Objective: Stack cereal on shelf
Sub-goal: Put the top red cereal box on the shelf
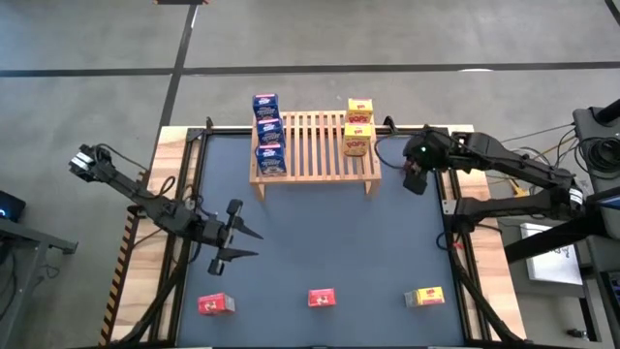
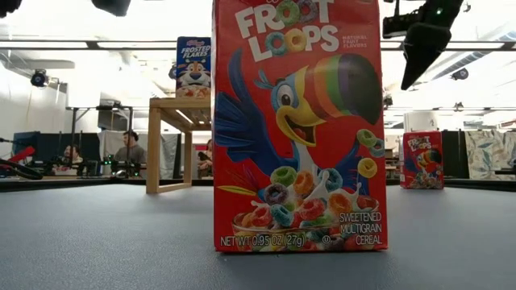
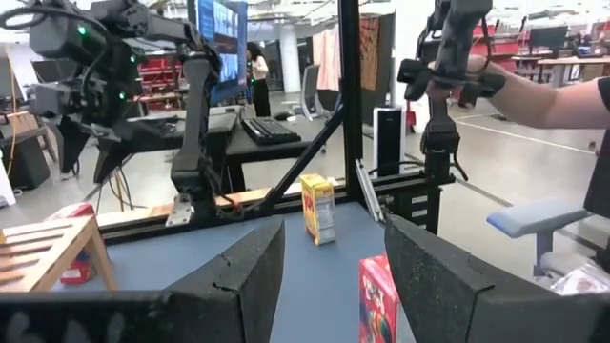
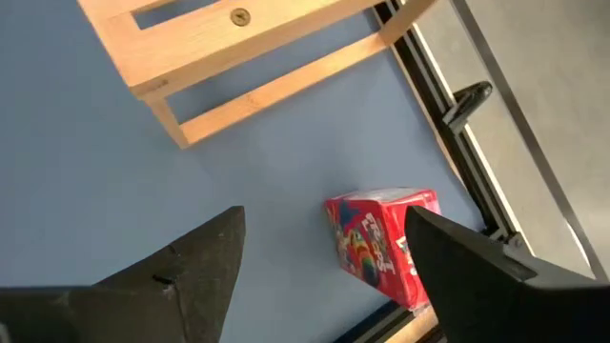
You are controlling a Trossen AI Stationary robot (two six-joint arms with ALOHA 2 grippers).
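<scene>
The wooden slatted shelf (image 1: 315, 147) stands at the table's far side. On its left part are three blue cereal boxes (image 1: 268, 136), on its right part two yellow ones (image 1: 357, 126). Along the near edge stand a red box (image 1: 217, 304), a second red box (image 1: 322, 298) and a yellow box (image 1: 424, 297). A third red box (image 4: 381, 243) stands upright by the shelf's right leg. My right gripper (image 4: 324, 217) hangs open above it, tipped downward, touching nothing. At the table's left, my left gripper (image 1: 254, 244) is open and level, pointing toward the right edge.
Black frame rails (image 1: 450, 208) run along the table's left and right edges, close to the third red box. In the low view the middle red box (image 2: 298, 125) fills the foreground. Beyond the table's right side a person's arm (image 3: 534, 90) holds a handle.
</scene>
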